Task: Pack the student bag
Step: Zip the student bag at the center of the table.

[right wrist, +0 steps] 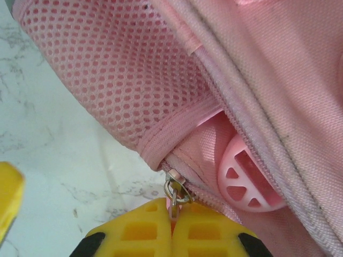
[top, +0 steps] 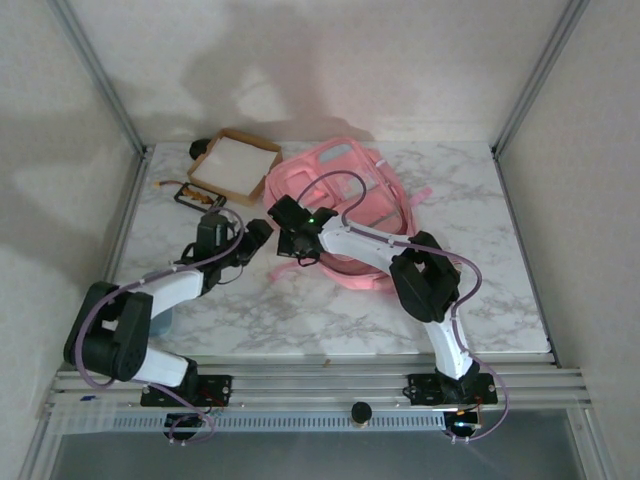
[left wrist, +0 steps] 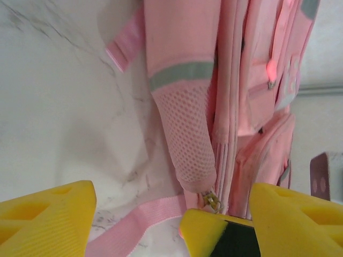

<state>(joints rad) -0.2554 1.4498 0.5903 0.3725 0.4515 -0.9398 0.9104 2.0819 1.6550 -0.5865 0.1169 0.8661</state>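
Zip pull (right wrist: 174, 188) sits pinched in the closed right gripper (right wrist: 172, 217); the student bag (top: 335, 185) lies just right of the cardboard tray (top: 262, 146). Left gripper (left wrist: 170, 211), jaws apart near that tray, should pin fabric while the right draws along the track.

Robotics lab bench, boxed in as a test cell.

Two robot arms, the left arm (top: 150, 295) and the right arm (top: 430, 290), are bolted side by side to slotted aluminium rails (top: 320, 382) at the near edge of a marble-patterned table (top: 300, 310). Plain white walls (top: 300, 60) close it in on three sides, held by bare aluminium posts (top: 97, 70) at the back corners. Mauve cables (top: 78, 330) loop loosely along the arms. On the table lie props: a pink student bag (top: 340, 180) and a cardboard tray (top: 235, 165).
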